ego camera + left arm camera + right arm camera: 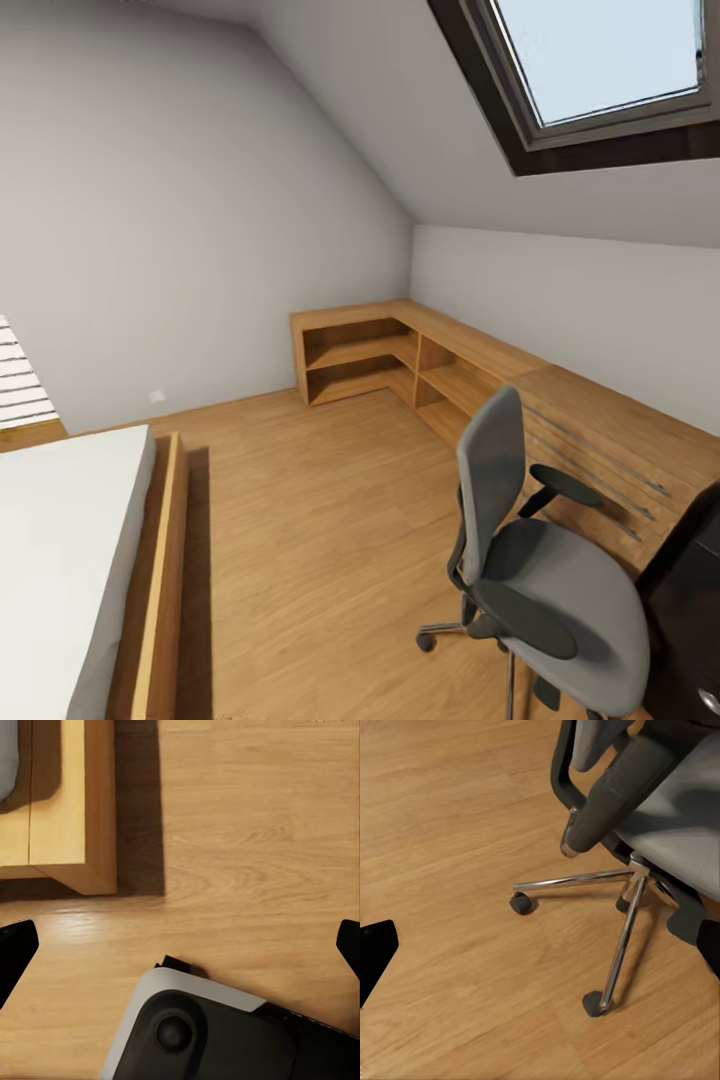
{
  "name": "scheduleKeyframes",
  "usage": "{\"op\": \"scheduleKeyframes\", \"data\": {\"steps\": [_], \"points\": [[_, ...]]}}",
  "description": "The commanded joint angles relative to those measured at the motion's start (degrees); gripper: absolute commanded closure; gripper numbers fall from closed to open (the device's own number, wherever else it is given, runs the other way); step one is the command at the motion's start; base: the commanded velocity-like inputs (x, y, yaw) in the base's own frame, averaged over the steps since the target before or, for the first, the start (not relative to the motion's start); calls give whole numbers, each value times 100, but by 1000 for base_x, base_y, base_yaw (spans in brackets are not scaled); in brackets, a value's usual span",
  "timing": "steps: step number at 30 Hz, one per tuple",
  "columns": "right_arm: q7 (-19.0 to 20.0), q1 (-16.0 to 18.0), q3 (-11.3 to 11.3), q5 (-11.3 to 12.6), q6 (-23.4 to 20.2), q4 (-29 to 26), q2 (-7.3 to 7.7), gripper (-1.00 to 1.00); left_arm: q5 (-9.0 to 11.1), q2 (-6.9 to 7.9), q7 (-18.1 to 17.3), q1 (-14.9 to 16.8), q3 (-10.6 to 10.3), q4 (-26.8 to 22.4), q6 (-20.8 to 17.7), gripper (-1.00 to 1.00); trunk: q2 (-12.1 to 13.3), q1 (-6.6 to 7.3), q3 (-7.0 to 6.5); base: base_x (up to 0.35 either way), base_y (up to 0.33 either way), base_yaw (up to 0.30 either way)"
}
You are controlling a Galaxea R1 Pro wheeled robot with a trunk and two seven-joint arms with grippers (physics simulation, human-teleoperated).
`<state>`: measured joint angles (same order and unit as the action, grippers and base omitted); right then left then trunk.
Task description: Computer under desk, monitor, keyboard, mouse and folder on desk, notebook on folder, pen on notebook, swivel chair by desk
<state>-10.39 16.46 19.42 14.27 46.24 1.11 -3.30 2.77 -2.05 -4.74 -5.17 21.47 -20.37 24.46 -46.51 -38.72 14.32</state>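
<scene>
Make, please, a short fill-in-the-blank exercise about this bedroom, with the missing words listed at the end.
1. The swivel chair has a seat padded in the colour ____.
2. In the sloped ceiling above the low cabinet sits a ____.
3. The floor is made of ____.
4. At the head view's left edge stands a ____ with a white mattress.

Missing words: grey; skylight; wood; bed

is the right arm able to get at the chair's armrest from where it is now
Probably yes. In the right wrist view the open right gripper looks down over bare floor with the chair's armrest close ahead and nothing between, though a short approach may be needed.
</scene>
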Motion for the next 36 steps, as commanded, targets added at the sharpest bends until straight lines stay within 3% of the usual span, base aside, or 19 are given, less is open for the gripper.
{"op": "scheduleKeyframes", "data": {"steps": [1,36], "points": [[-22,6,51,35,18,12,-3,-100,28,-9,-49,-2,32,-10,-3,-100,-6,-1,7,0,0,246],[-16,6,38,32,-17,12,5,-100,22,-32,-53,-2,15,-10,5,-100,-6,-1,96,25,-26,267]]}}
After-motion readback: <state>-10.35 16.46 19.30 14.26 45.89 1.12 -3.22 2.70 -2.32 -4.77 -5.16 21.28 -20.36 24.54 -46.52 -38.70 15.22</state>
